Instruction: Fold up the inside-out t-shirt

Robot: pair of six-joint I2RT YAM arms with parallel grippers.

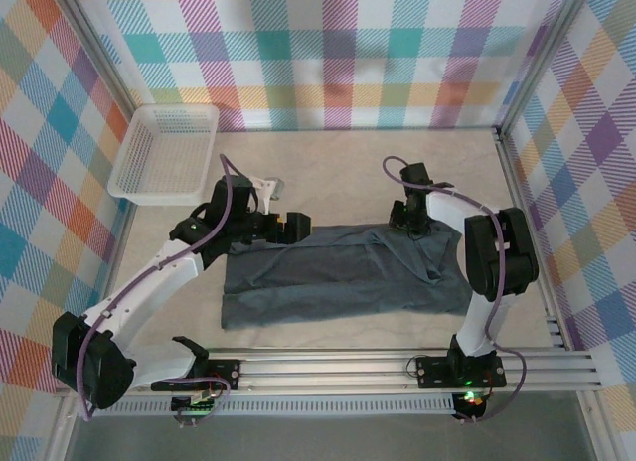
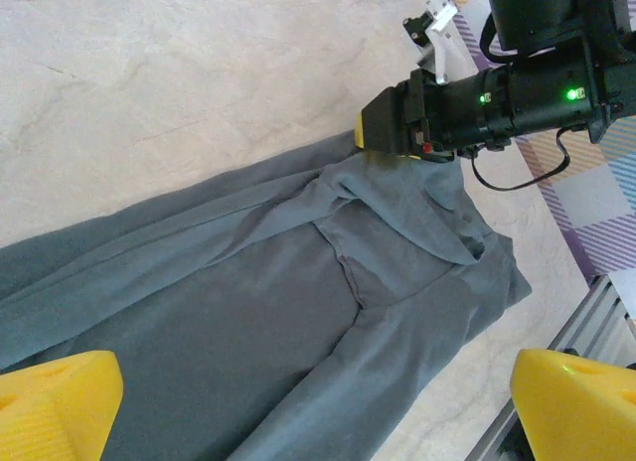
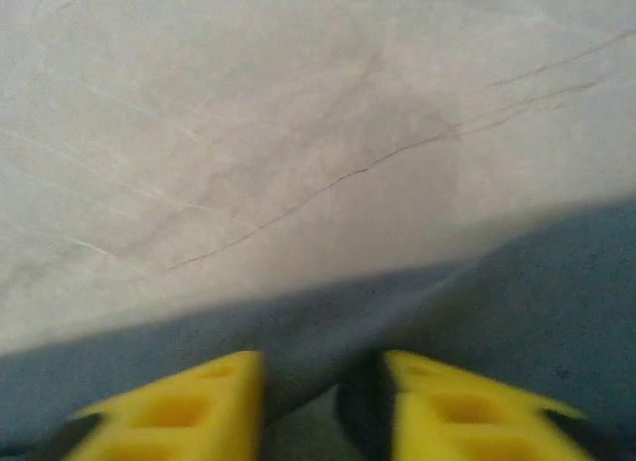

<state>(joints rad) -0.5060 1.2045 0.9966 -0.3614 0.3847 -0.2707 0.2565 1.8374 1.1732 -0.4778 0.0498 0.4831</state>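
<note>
The inside-out t-shirt [image 1: 338,277] is dark slate-grey and lies flattened across the middle of the table, with a sleeve seam [image 2: 343,267] showing in the left wrist view. My left gripper [image 1: 295,227] hovers high over the shirt's far edge, well in from the left corner. It is wide open [image 2: 313,382] with cloth below it and nothing between its yellow fingers [image 2: 55,401]. My right gripper [image 1: 405,223] sits low on the shirt's far right edge [image 2: 383,133]. In the right wrist view it [image 3: 320,382] stands narrowly apart, with grey fabric [image 3: 556,312] lying in the gap. Whether the cloth is pinched is unclear.
A white mesh basket [image 1: 164,153] stands at the far left corner of the table. Plaid walls [image 1: 338,54] close in the back and sides. An aluminium rail [image 1: 397,367] runs along the near edge. Bare pale tabletop [image 1: 338,173] lies beyond the shirt.
</note>
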